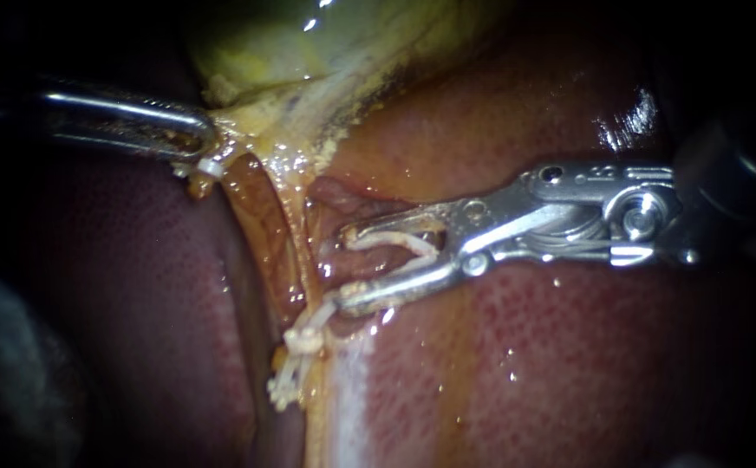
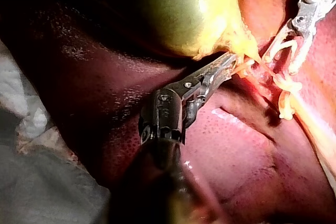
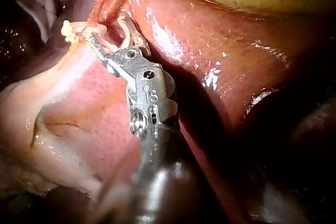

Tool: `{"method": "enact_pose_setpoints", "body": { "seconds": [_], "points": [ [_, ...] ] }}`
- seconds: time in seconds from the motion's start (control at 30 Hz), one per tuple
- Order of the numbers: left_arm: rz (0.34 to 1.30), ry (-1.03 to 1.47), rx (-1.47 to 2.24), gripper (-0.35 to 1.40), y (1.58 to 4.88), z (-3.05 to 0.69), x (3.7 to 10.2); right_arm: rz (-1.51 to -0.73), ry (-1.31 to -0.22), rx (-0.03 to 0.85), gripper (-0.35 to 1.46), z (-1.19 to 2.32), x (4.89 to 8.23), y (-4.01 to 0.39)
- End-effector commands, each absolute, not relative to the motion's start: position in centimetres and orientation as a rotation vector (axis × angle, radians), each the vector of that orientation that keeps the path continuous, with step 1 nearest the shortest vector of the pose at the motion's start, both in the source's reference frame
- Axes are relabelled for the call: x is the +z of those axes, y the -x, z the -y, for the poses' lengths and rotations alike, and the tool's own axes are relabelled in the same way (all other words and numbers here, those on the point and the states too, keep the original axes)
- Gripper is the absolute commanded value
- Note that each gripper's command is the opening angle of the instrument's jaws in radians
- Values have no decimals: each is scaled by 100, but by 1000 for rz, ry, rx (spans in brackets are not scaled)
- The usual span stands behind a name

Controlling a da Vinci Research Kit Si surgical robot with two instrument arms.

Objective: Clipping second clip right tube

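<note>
My right instrument (image 1: 344,269) comes in from the right. Its jaws stand apart and carry a white open clip (image 1: 395,245) that touches both. Their tips reach the right tube (image 1: 319,260), a pale strand running down from the yellow gallbladder (image 1: 309,43). Lower on that strand sits a closed white clip (image 1: 304,336), with another white clip (image 1: 281,388) just below it. The browner left tube (image 1: 261,225) lies beside it. My left instrument (image 1: 203,149) is shut on the yellow tissue at the gallbladder's neck. The left wrist view shows the same grip (image 2: 231,65).
Dark red liver (image 1: 569,364) surrounds the tubes on both sides and lies under my right instrument's shaft. In the left wrist view, white gauze (image 2: 31,124) lies beside the liver, behind my left instrument.
</note>
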State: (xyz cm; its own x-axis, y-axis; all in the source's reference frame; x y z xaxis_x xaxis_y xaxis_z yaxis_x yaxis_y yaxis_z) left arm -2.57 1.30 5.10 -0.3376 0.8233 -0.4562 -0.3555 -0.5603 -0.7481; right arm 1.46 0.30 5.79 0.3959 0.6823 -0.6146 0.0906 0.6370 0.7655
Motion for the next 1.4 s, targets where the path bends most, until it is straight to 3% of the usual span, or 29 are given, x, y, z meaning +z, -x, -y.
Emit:
{"method": "enact_pose_setpoints", "body": {
  "seconds": [0.03,0.37,0.83,1.4],
  "points": [
    [693,1098,1968,-35,257,-130,510,-1123,-830,437,42,-29,580,-149],
    [693,1098,1968,-35,257,-130,510,-1128,-878,478,43,-7,594,-175],
    [693,1098,1968,-35,258,-130,510,-1234,-1022,587,43,11,587,-205],
    [692,1098,1968,-35,258,-129,510,-1268,-1120,535,39,19,539,-212]
  ]
}}
